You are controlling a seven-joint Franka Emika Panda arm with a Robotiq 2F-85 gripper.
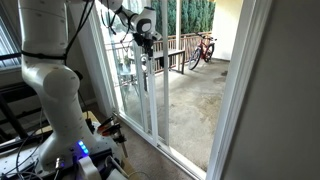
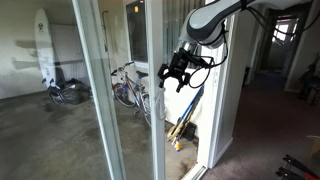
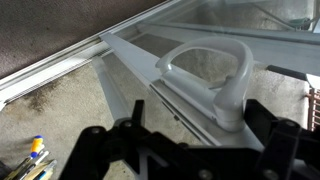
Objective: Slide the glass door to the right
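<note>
The glass door (image 1: 190, 85) is a tall clear panel in a slim white frame (image 2: 157, 120). In the wrist view its white D-shaped handle (image 3: 212, 75) stands on the frame rail. My gripper (image 3: 200, 122) is open at the handle. The handle's near post lies between the black fingers, close to the right finger (image 3: 268, 118), and I cannot tell if they touch. The left finger (image 3: 136, 112) stands well clear of it. In both exterior views the gripper (image 1: 146, 40) (image 2: 172, 72) sits at the door's vertical frame at about mid height.
Bicycles (image 1: 202, 48) (image 2: 128, 85) stand on the deck beyond the glass. A surfboard (image 2: 42, 45) leans outside. Long tools (image 2: 188, 118) lean by the white wall jamb (image 2: 232, 90). The robot's white base (image 1: 61, 151) stands beside the door, with cables around it.
</note>
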